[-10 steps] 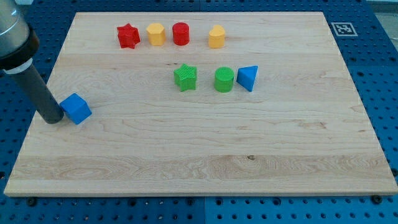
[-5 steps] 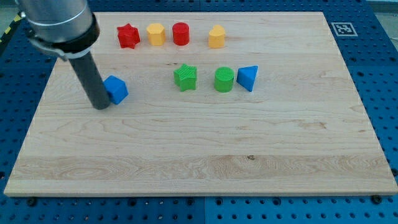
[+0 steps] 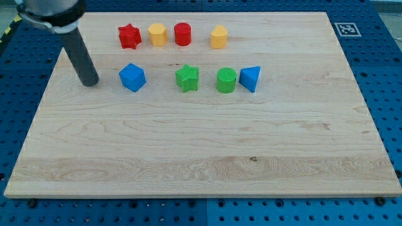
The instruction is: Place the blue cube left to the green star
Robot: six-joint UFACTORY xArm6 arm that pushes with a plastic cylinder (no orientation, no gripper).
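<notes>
**A:** So where's everything on the board [image 3: 188,157]?

**B:** My tip [image 3: 90,82], holding nothing, sits at 9 o'clock of the blue cube [image 3: 132,77], apart. Green star [image 3: 187,78] at the cube's 3 o'clock.

**A:** Count?

**B:** Eight blocks: two blue, two green, two red, two yellow.

Bright, even, sharp; faint shadows

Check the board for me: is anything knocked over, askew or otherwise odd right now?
Nothing stands out. The blue cube sits turned at an angle to the left of the green star, a gap between them, roughly in line with the green cylinder and blue triangular block. My tip stands clear, left of the cube.
</notes>
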